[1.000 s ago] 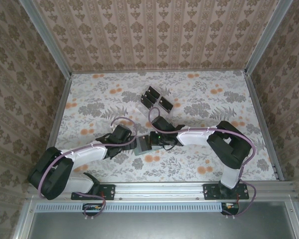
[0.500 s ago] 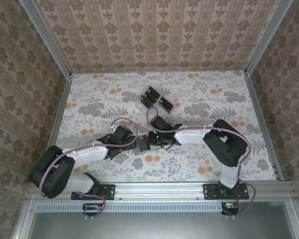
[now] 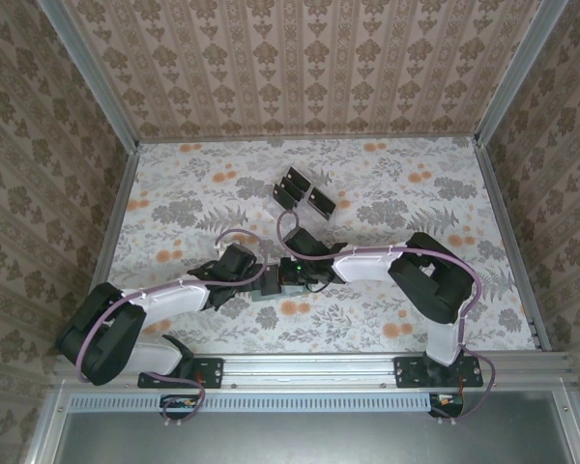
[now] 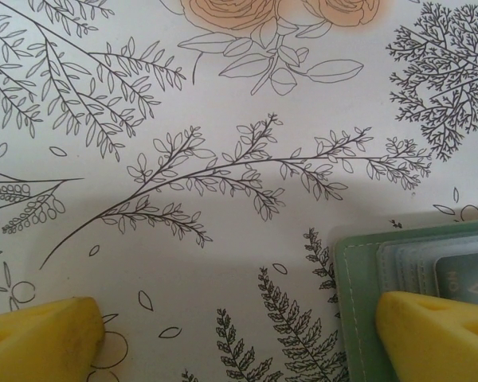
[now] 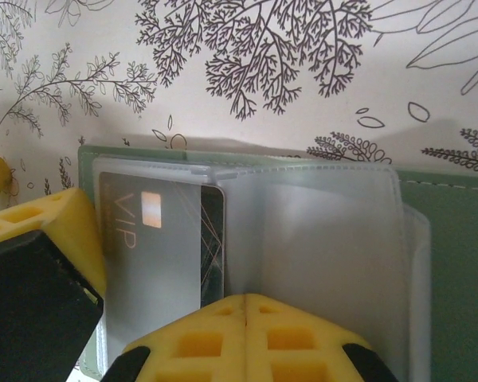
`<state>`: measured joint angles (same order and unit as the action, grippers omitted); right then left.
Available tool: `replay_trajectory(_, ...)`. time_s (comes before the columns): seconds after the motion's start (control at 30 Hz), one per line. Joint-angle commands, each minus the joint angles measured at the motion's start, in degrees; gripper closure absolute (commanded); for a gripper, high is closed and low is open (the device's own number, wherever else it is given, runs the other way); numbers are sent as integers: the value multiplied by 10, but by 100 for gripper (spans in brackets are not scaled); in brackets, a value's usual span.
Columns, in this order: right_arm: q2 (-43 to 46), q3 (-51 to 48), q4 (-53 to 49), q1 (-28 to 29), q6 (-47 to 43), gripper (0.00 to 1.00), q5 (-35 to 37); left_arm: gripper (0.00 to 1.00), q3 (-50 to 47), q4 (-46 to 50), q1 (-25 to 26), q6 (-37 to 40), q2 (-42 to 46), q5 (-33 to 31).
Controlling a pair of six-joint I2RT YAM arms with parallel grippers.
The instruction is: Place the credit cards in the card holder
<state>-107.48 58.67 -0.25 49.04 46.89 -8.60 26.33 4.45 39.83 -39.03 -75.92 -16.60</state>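
Right gripper (image 5: 247,312) has its two yellow fingers pressed flat together, no gap along the seam between them. They sit over the near edge of a clear plastic sleeve (image 5: 311,239) inside the opened card holder (image 5: 450,239). Whether they pinch anything there cannot be told.

One credit card (image 5: 155,239) is in view at the wallet. It is dark grey with "VIP" printed on it and a pale chip mark, and it lies inside the leftmost clear sleeve. Its near edge runs under the right gripper's fingers. At least two sleeve layers overlap there; a firmer count is not possible.

The left gripper (image 4: 239,342) stands wide apart, holding nothing. Of its two yellow fingertips, one (image 4: 40,338) is over bare cloth. The other (image 4: 438,338) rests on the corner of the card holder (image 4: 358,278), beside its stitched green edge. That same finger (image 5: 52,231) appears in the right wrist view, lying on the left end of the wallet next to the card.

From above, the two grippers meet near the middle of the flower-printed table (image 3: 416,203), the left gripper (image 3: 254,282) and the right gripper (image 3: 292,280) on either side of the single card holder (image 3: 269,288). Well apart, farther back, one clear rack (image 3: 304,191) holds the remaining black cards. About three dark rectangles show there, though they are too small to count surely.
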Motion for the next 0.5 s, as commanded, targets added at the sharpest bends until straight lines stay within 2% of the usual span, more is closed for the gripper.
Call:
replay_trajectory(0.0,12,4,-5,1,8,93,-6,0,-19,-4,-1,-8,-25,28)
replay_trajectory(0.2,50,-43,-1,-26,7,92,4,0,-21,0,-2,-9,-24,25)
replay_trajectory(0.47,51,-53,-20,-43,7,93,11,0,-22,1,-2,-8,-33,21)
